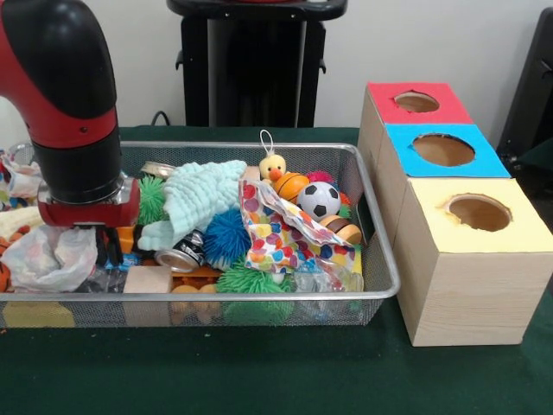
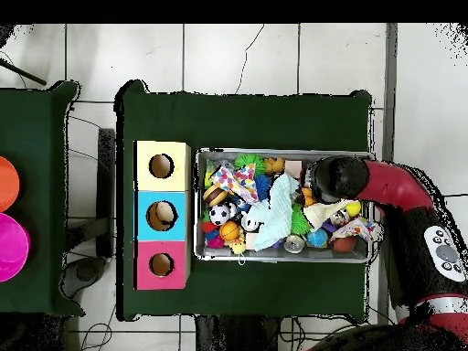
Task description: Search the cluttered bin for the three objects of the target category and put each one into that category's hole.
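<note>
The red and black arm's hand is down among the clutter at one end of the silver wire-mesh bin; its opening I cannot tell. Candidate balls (target category unstated) lie at the bin's opposite end, beside the three-holed wooden box. Better to lift clear before crossing.
</note>
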You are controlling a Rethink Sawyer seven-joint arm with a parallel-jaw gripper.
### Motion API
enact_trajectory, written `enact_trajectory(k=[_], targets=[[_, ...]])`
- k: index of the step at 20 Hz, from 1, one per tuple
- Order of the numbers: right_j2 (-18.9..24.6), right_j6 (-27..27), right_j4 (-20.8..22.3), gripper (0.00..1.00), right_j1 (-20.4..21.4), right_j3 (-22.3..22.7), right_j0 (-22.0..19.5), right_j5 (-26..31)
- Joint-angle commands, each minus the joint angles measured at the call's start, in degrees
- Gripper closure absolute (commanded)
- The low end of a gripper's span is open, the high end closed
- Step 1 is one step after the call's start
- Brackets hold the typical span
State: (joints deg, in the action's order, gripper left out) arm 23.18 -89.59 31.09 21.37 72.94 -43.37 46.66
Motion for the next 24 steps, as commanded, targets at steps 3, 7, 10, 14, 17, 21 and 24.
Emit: enact_trajectory(k=[3, 7, 10, 14, 17, 21, 24], targets=[[1.0, 6.6, 0.4, 1.0, 2.5, 4.0, 0.8, 3.3], [2.0, 6.8, -1.5, 1.0, 6.4, 6.7, 0.3, 5.1], [1.7, 6.1, -2.2, 1.0, 9.3, 7.9, 0.8, 6.5], [1.9, 6.3, -3.1, 1.0, 10.4, 8.3, 0.6, 7.5], [1.9, 6.2, -3.6, 1.0, 11.3, 8.7, 0.6, 8.2], [1.9, 5.7, -4.6, 1.0, 13.2, 9.6, 0.8, 9.4], [1.9, 5.4, -4.9, 1.0, 13.6, 9.9, 1.0, 9.3]])
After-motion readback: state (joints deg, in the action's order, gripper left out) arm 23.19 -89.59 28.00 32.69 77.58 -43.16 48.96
